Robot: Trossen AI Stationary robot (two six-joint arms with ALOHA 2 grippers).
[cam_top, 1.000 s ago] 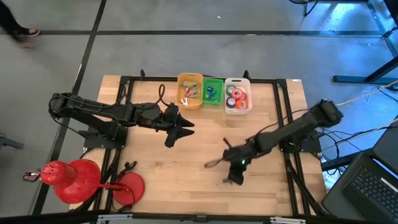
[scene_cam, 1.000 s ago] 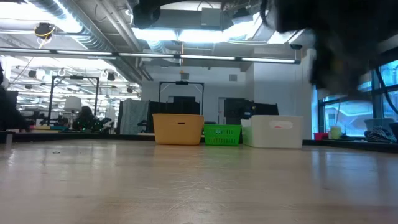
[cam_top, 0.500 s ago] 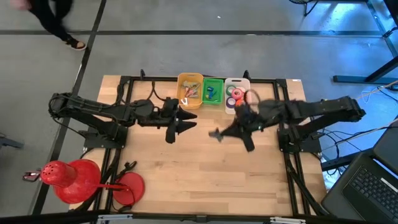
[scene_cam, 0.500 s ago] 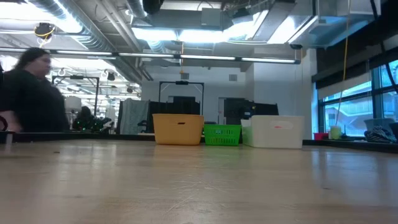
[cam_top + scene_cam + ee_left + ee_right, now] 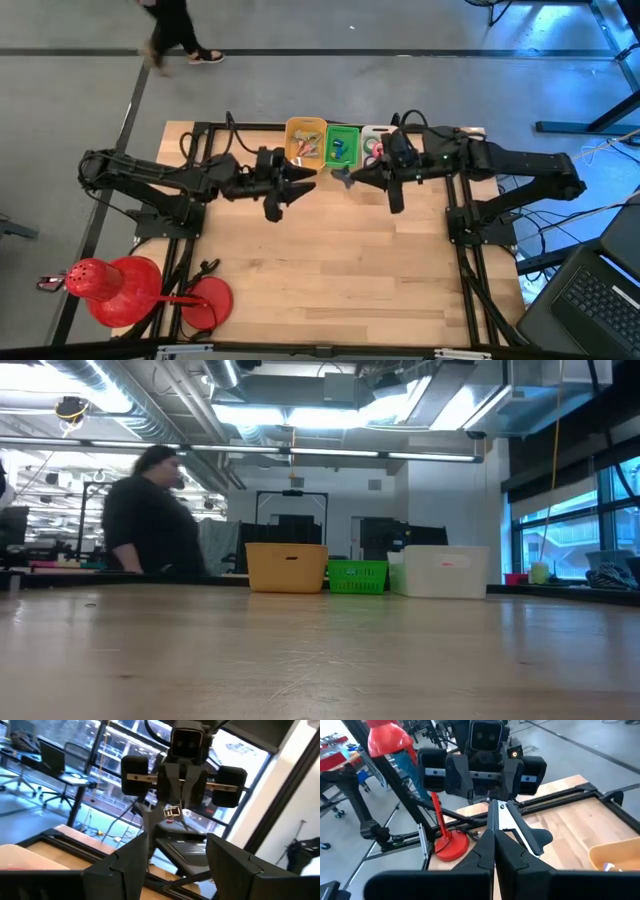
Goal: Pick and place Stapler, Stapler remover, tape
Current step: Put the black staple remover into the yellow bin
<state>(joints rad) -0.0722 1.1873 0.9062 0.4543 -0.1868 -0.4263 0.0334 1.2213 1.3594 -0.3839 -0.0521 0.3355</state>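
hovering at the back of the table [image 5: 330, 270], the right gripper [image 5: 346, 179] hangs at the near edge of the green bin [image 5: 343, 146], which stands between the yellow bin [image 5: 305, 146] and the white bin [image 5: 372, 133]. its fingers are pressed together and pinch a small metal thing with dark ends, which i judge to be the remover [image 5: 514, 824]. the remover sticks forward out of the fingertips, so the left gripper can grasp it. from above i cannot tell if it is already fully over the green bin or just in front of it.

the left gripper [image 5: 175, 851] waits just beside, in front of the yellow bin, with fingers partly open and nothing between them. it points toward the right arm, probably to take the remover.

some tape [image 5: 373, 148] shows in the white bin, partly hidden under the right arm. small coloured things lie in the yellow bin; i cannot tell if a stapler is among them.

i think the step is the handing of the remover to the left gripper; next the grippers need to meet so the left one can grasp it.
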